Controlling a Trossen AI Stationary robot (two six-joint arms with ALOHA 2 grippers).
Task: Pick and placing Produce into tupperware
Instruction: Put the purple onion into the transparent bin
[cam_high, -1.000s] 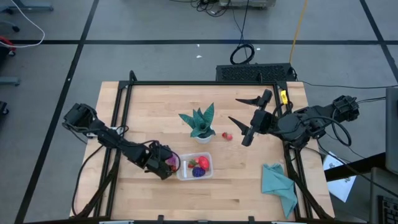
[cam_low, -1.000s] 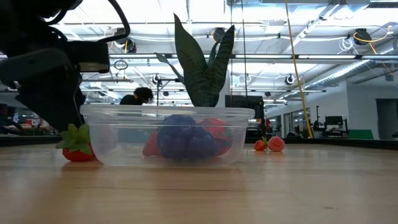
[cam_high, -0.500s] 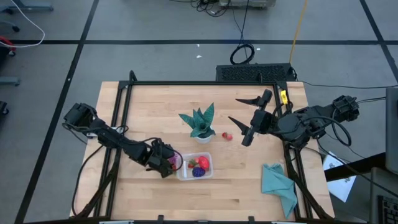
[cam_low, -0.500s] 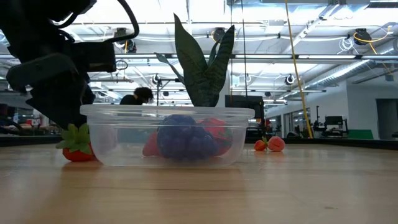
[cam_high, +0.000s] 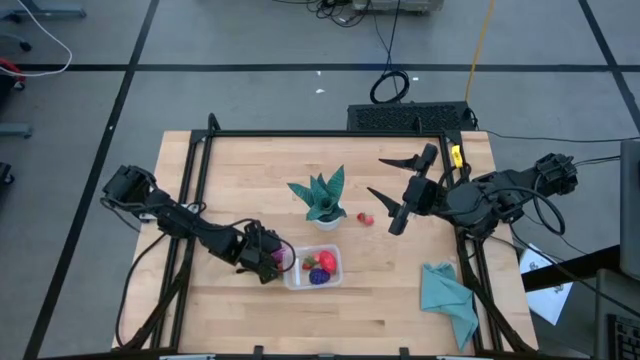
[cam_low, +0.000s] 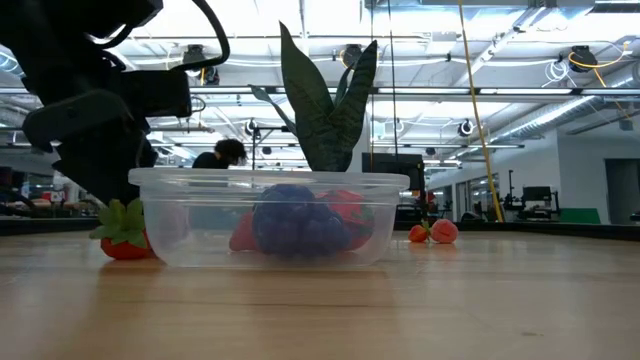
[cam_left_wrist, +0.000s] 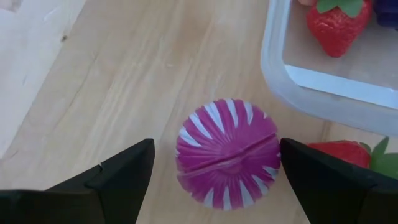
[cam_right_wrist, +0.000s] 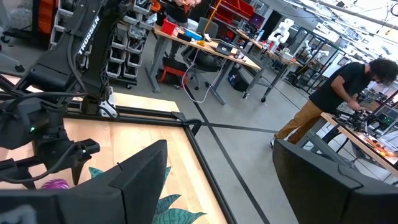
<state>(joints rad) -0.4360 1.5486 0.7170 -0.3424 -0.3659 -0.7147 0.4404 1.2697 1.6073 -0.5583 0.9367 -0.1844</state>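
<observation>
Left wrist view: my left gripper (cam_left_wrist: 211, 171) stands wide around the ribbed pink-purple ball (cam_left_wrist: 227, 154) on the wooden table (cam_left_wrist: 112, 81). A strawberry (cam_left_wrist: 348, 152) lies beside the clear, round-cornered tupperware (cam_left_wrist: 292, 74), long axis across the table. My right gripper (cam_high: 385, 180) waits open beside the teal plant (cam_high: 322, 197).
</observation>
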